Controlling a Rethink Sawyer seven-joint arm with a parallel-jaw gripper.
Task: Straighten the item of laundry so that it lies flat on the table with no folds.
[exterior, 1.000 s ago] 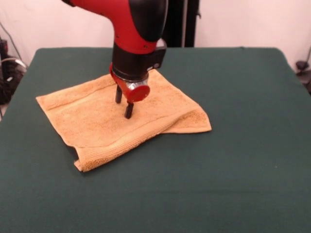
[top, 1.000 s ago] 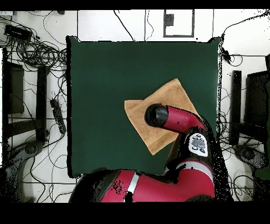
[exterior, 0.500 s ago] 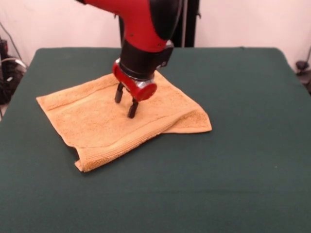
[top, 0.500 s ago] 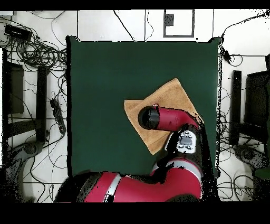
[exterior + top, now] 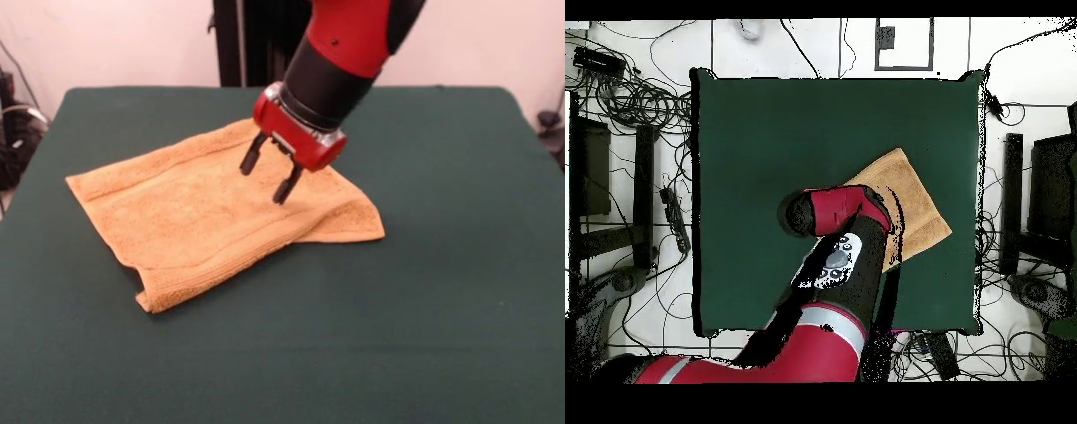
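Lying: towel (image 5: 203,216) sits left of centre on the bench (image 5: 441,291), doubled over itself, so not yet flat.
Fold: upper layer's edge runs along the near side, with a lower corner poking out at the right, likely the flap to pull.
Gripper: gripper (image 5: 267,177) hangs tilted just above the towel's right half, fingers apart and empty, seemingly placed to reach that flap.
Overhead: arm (image 5: 835,250) hides part of the towel.
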